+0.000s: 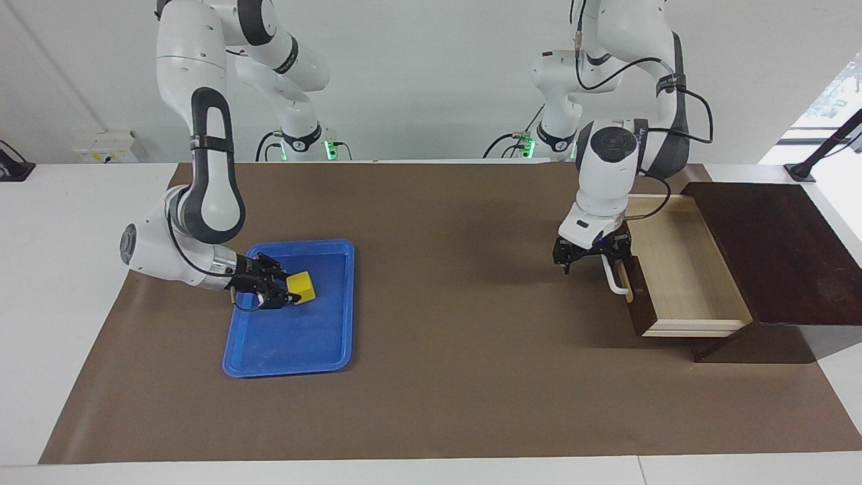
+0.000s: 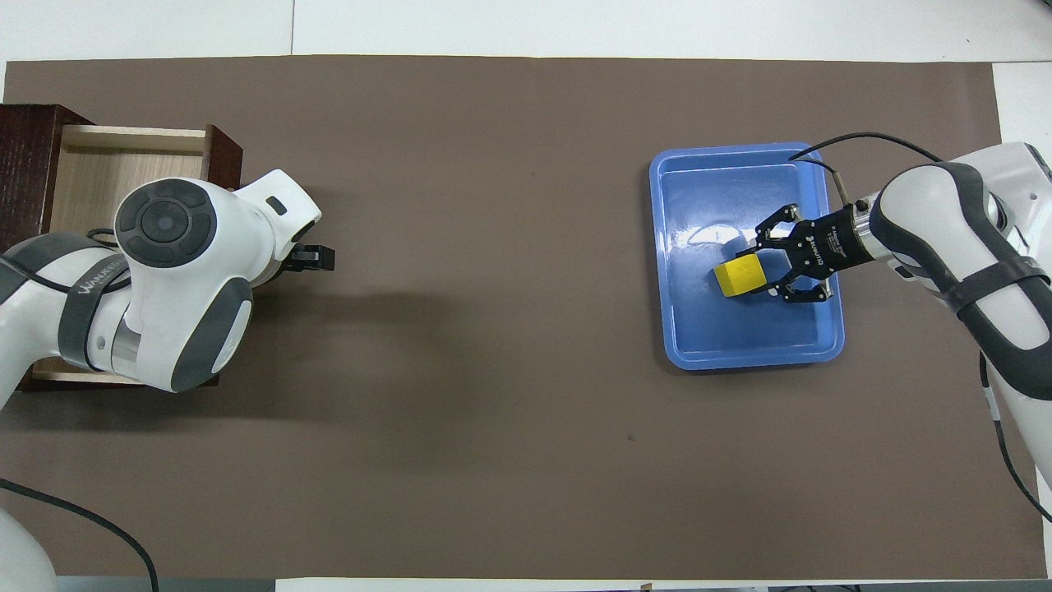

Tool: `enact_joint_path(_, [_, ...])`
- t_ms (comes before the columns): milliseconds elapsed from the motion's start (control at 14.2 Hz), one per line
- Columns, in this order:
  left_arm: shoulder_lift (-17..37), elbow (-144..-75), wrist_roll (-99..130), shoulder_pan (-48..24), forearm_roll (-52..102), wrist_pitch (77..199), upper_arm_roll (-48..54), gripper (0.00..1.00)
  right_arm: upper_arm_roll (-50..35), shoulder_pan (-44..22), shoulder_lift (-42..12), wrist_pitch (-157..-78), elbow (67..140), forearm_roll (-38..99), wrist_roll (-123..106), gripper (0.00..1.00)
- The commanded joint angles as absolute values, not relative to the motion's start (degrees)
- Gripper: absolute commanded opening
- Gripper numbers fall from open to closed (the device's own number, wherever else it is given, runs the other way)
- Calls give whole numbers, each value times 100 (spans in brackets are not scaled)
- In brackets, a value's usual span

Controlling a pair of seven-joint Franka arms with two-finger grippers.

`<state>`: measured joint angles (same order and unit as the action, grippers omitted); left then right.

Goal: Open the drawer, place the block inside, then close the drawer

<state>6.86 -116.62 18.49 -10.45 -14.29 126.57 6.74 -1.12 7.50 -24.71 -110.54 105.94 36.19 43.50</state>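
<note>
My right gripper (image 1: pixel 288 291) has its fingers (image 2: pixel 766 234) spread either side of the small bright yellow cube (image 1: pixel 302 287), one on each flank, and they are gripping it. The cube sits low in the shallow blue plastic tray (image 1: pixel 335 350), in the half nearer my bases, and looks to be resting on the tray floor, not lifted. The tray lies on the brown mat that covers the worktop (image 1: pixel 438 377), toward my right arm's end. My left gripper (image 1: pixel 591 259) hangs at the white bar handle (image 1: pixel 615 279) of the dark brown wooden drawer (image 1: pixel 680 276); its fingers are open, not shut on the bar. The drawer stands pulled well out of its dark cabinet (image 1: pixel 774 249), at my left arm's end of the worktop, its pale wood interior bare. So I judge the opening done and the pick-up of the cube in hand. Next I need a straight lift of the cube clear of the tray rim, then a long carry across to the open drawer, with my left gripper moving off so the two arms do not meet above it.
</note>
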Motion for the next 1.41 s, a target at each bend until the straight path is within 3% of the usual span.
enact_joint_path(0, [703,-11558,1784,-1046,-1310,12463,598,100,-123,747,-2435,-11171,10635,3788,4184,0])
enact_joint_path(211, [721,-11392,1793,-1020,-1310,12297,580,100,-123,747,-2426,-11083,10521,3788,4219,0])
enact_joint_path(563, [949,-10101,1845,-1037,-1283,10989,589,100,-140,703,-2356,-10670,10029,3692,4621,0])
enact_joint_path(774, [678,-9661,2107,-993,-836,10277,536,100,-123,291,-2075,-10503,9818,3674,5341,0])
enact_joint_path(1126, [229,-9501,4073,-650,-388,9502,536,100,-123,-543,-1793,-10371,9274,3577,7212,0])
enact_joint_path(1337, [211,-9510,6653,-685,-237,9544,554,100,-132,-1026,-1793,-10406,8913,3586,8293,0])
